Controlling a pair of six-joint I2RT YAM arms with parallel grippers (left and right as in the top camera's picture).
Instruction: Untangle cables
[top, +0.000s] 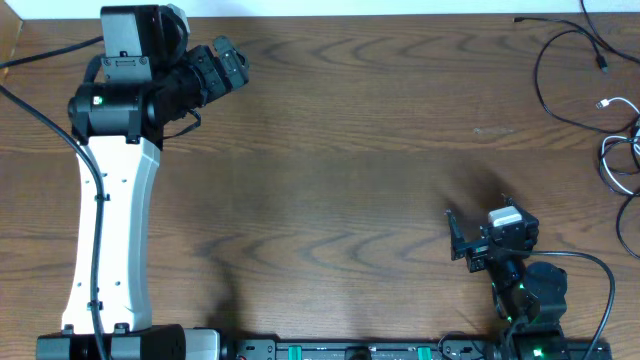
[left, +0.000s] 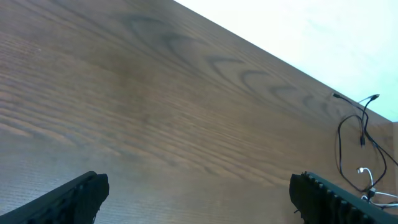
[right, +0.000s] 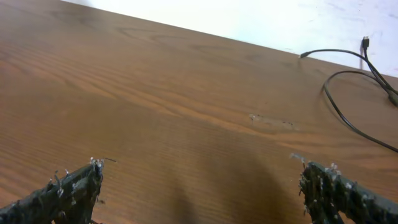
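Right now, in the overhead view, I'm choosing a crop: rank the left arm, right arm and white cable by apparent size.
1. left arm
2. right arm
3. white cable, though the frame edge cuts it off

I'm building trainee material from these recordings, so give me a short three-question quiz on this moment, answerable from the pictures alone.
1. True or false: the right gripper holds the black cable.
2. Multiple choice: in the overhead view, where on the table do the black cable and the white cable lie? A) at its centre B) near its upper right corner C) under the left arm.
3. Fill in: the left gripper and the right gripper both have their jaws ___.
Key: 1 false; 2 B; 3 open.
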